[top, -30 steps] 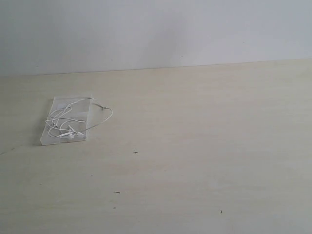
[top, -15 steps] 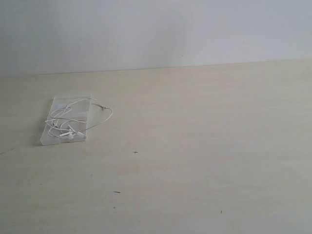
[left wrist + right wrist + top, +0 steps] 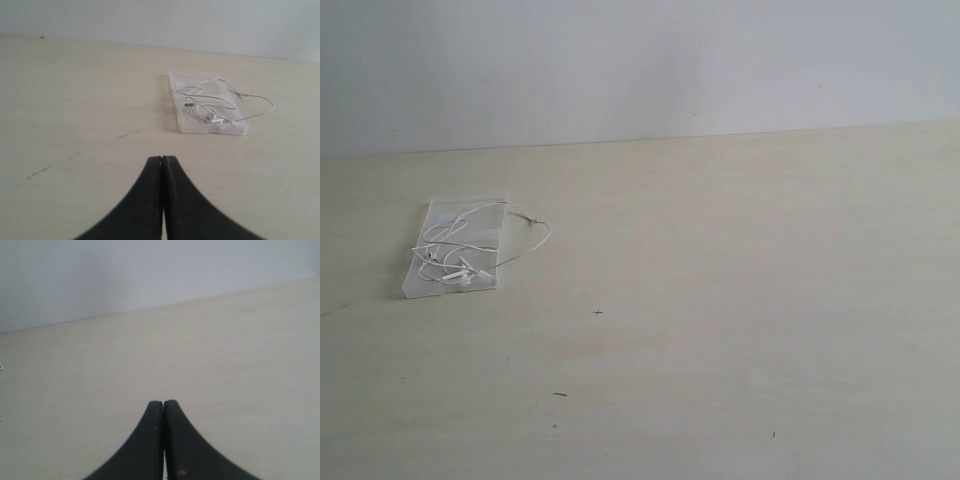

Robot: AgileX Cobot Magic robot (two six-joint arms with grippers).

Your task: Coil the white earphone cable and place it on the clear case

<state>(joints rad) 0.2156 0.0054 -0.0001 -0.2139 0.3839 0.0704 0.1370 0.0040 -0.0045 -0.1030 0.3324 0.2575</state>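
Earphone cable [image 3: 460, 272] [image 3: 216, 119]: white and very thin, I see it bunched in loose loops on top of the clear case [image 3: 418, 286] [image 3: 192, 127]; the two earbuds lie close together on the case, toward its nearer short end in my exterior view
Cable overhang: one long loop runs off the case's right long edge in the exterior view, rests on the table [image 3: 720, 300] just beside the case, then curves back onto it; a small piece sits on that loop near the case's far right corner
Clear case: flat on the table, transparent and rectangular, its long sides running away from the exterior camera
Left gripper [image 3: 162, 159]: my left wrist camera shows the two dark fingers pressed together at the tips with nothing between them; it is over the table, well apart from the case, which lies ahead of the fingertips and off to one side
Right gripper [image 3: 163, 402]: fingers closed against each other too, and empty; I see only table and wall [image 3: 150, 280] ahead of it, so I cannot tell where it stands relative to the case
Table: pale surface spreading wide to the right of the case in the exterior view
Table marks: a few tiny dark specks [image 3: 560, 394], well apart from the case and nearer the exterior camera than it
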